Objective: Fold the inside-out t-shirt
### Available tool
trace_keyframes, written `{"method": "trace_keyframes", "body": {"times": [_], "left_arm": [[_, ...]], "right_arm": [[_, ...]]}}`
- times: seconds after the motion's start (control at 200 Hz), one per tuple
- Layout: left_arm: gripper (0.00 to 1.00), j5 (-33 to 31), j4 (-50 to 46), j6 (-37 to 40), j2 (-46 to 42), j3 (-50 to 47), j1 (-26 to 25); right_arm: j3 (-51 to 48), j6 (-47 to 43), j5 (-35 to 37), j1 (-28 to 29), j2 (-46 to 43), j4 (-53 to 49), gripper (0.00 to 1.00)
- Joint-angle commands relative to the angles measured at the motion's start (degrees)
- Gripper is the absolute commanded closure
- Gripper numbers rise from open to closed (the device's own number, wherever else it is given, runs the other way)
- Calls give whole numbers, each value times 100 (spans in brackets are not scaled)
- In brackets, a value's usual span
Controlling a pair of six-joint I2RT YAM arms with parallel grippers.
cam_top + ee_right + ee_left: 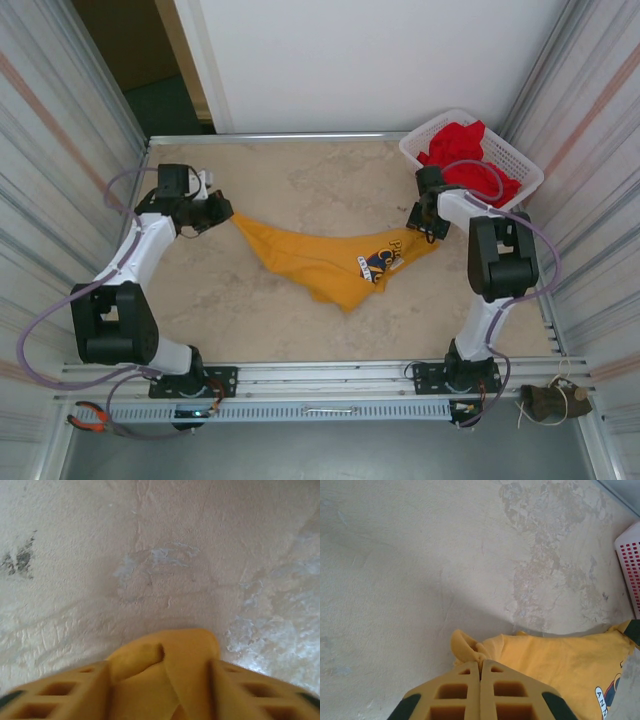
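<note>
Mustard t-shirt point(320, 265) spans the desk point(300, 180), one end clamped by the tight-closed left claw point(225, 213), the other loose between the jaws of the wider-set right claw point(425, 222).

Mustard-yellow t-shirt point(320, 262) is strung out left to right across the middle of the table point(300, 180). The left end is pinched tight, the right end is loosely folded, and the middle sags to a loose point on the near side. The dark blue and white print point(381, 262) sits toward the right end, pretty crumpled.

Bare table point(300, 180) is left before and behind the stretched t-shirt point(310, 260); the far right corner is blocked by a basket point(412, 155).
</note>
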Motion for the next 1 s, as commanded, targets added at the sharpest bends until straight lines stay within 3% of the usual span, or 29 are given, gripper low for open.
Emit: {"method": "trace_keyframes", "body": {"times": [0.0, 0.306, 0.436, 0.551, 0.746, 0.817, 0.862, 0.917, 0.997], "left_arm": [[100, 33, 78, 133, 118, 277, -12], [100, 416, 53, -245, 969, 2629, 345], [100, 457, 126, -304, 724, 3133, 408], [100, 394, 502, -427, 67, 2438, 429], [100, 66, 1105, -661, -893, -42, 434], [100, 81, 1161, -604, -930, -676, 427], [100, 10, 1177, -524, -922, -1030, 419], [100, -141, 1152, -420, -888, -1376, 429], [100, -257, 1119, -327, -812, -1647, 428]], "right_arm": [[234, -107, -207, -34, 94, 4, 98], [1833, -217, -758, -101, -1491, -270, 100], [1679, -205, -944, -21, -2538, 125, 100], [658, -217, -962, 189, -3756, 703, 100], [-2030, 312, -938, 453, -5197, 989, 100], [-2949, 675, -1010, 497, -5562, 1040, 62], [-3332, 845, -938, 526, -5823, 969, 47], [-3682, 1017, -739, 528, -6179, 850, 39], [-3764, 1057, -511, 498, -6439, 650, 37]]}}
